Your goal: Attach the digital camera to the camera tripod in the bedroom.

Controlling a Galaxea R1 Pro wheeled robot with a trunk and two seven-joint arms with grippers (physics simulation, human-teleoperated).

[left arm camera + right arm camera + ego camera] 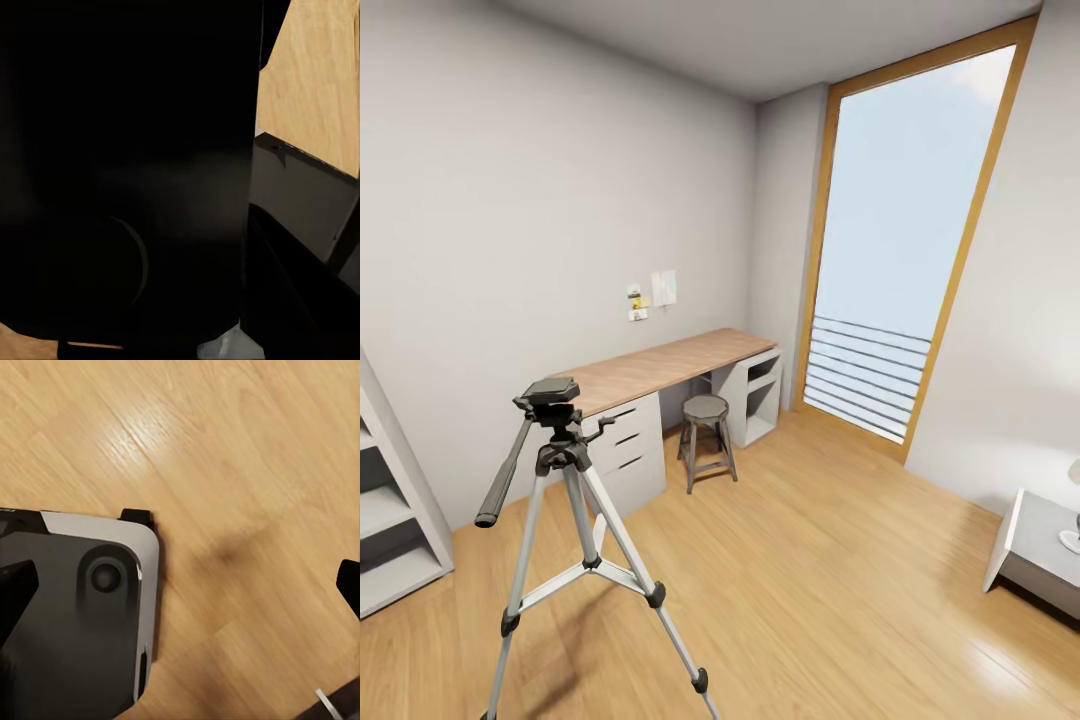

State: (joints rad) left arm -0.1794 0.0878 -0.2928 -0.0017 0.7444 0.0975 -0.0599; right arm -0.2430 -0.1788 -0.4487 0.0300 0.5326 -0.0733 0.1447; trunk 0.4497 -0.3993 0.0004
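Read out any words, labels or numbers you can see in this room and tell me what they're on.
No text can be read anywhere in these pictures.
The pale sheet of paper pinned to the wall above the desk: too small and blurred to tell if it carries print.
The small notes beside it: blurred, unreadable.
The tripod and stool: no label visible.

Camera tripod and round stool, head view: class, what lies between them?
In the head view, the white drawer unit under the wooden desk stands between the camera tripod and the stool, above bare wood floor.
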